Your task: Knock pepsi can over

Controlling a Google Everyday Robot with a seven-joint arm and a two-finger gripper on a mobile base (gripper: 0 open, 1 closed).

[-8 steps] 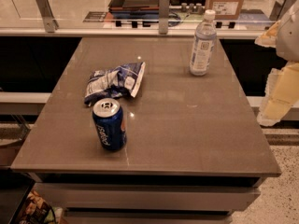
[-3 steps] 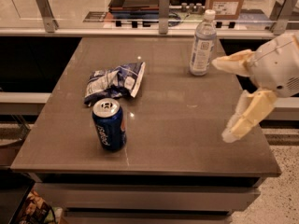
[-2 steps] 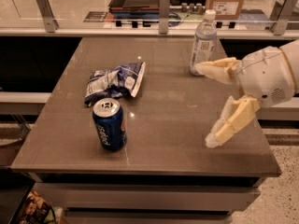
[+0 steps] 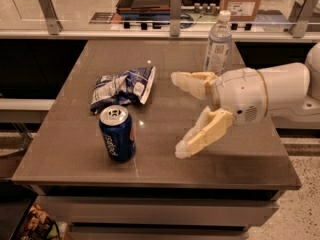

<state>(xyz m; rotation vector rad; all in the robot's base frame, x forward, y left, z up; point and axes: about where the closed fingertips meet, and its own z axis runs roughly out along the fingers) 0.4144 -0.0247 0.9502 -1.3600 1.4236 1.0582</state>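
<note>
Gripper (image 4: 177,115) spread wide, right of the upright pepsi can (image 4: 117,134).
Can looks light, rigid, slick; push near its top.

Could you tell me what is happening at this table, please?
A robot arm's gripper hovers open above the table, to the picture's right of the pepsi can and not touching it. The can stands upright near the front edge, not yet knocked over. A snack bag lies behind it and a water bottle stands at the back.
</note>
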